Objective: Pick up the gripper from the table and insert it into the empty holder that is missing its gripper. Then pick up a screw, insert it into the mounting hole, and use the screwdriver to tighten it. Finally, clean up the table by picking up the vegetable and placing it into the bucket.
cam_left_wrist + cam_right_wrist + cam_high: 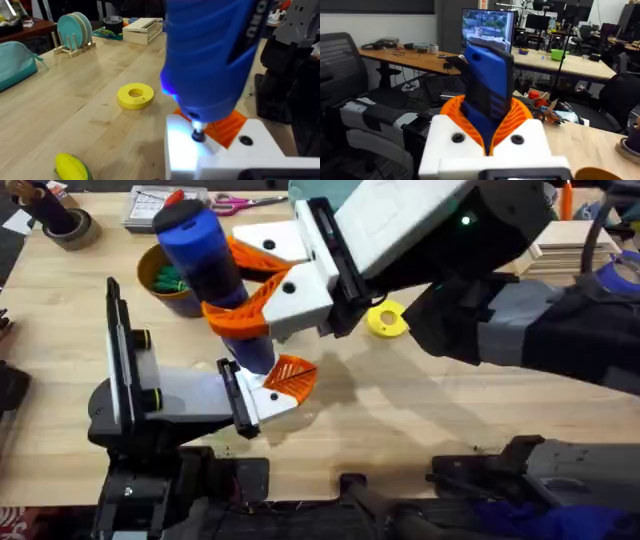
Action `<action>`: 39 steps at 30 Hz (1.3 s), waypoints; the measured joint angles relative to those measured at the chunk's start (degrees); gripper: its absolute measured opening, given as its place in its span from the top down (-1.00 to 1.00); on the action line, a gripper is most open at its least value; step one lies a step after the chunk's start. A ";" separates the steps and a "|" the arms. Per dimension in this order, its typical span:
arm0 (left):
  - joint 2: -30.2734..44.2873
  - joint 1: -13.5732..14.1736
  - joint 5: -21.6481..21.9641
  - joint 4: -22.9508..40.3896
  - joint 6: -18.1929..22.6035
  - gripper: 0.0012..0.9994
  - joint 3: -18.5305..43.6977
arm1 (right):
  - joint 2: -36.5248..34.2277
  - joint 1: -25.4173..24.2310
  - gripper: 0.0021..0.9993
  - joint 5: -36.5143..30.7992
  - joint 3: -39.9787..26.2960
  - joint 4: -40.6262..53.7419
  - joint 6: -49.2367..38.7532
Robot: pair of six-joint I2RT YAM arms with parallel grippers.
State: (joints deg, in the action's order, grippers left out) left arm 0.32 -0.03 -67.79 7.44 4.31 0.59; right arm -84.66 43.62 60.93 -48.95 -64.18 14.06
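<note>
We count one thick blue screwdriver pinched between the right gripper's two orange ribbed fingers, left gripper's fingers indeterminate.

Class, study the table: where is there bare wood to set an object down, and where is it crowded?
Bare wood lies right of the yellow ring-shaped disc toward the near edge, and left of the round ochre-rimmed bucket. It is crowded mid-table, where the right gripper holds the blue-handled screwdriver over the white holder and its orange ribbed gripper.

Robotics lab or office, long desks, monitors, office chair, wooden worktable
</note>
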 joint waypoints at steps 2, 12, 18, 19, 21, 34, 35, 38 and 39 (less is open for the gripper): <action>0.00 0.00 0.02 0.00 0.01 0.99 -0.01 | 0.00 0.00 0.95 0.00 0.00 0.04 0.02; -0.01 0.00 -0.11 0.02 -0.08 0.99 -0.01 | 0.00 -0.02 0.95 -0.81 0.00 1.22 1.16; 0.00 0.02 -0.13 0.02 -0.48 0.99 -0.01 | 0.01 -0.02 0.95 -0.91 0.00 1.36 1.33; 0.00 0.11 -0.13 0.02 -0.45 0.99 -0.01 | 0.00 -0.02 0.95 -0.90 0.00 1.40 1.33; 0.00 0.11 -0.13 0.02 -0.45 0.99 -0.01 | 0.00 -0.02 0.95 -0.90 0.00 1.42 1.34; 0.00 0.11 -0.11 0.00 -0.22 0.99 -0.01 | 0.00 0.00 0.95 -1.55 0.11 -0.76 3.27; -0.02 0.11 -0.11 0.00 -0.21 0.99 -0.01 | 0.00 0.00 0.95 -1.57 0.11 -0.79 3.54; 0.00 0.11 -0.09 0.00 -0.21 0.99 -0.01 | 0.00 0.00 0.95 -1.55 0.11 -0.81 3.94; -0.02 0.11 -0.09 0.00 -0.21 0.99 -0.01 | 0.00 0.00 0.95 -1.55 0.11 -0.81 3.98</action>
State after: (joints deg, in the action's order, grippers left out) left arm 0.30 0.08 -67.88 7.44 4.10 0.58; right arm -84.66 43.62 59.37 -48.84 -64.99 18.04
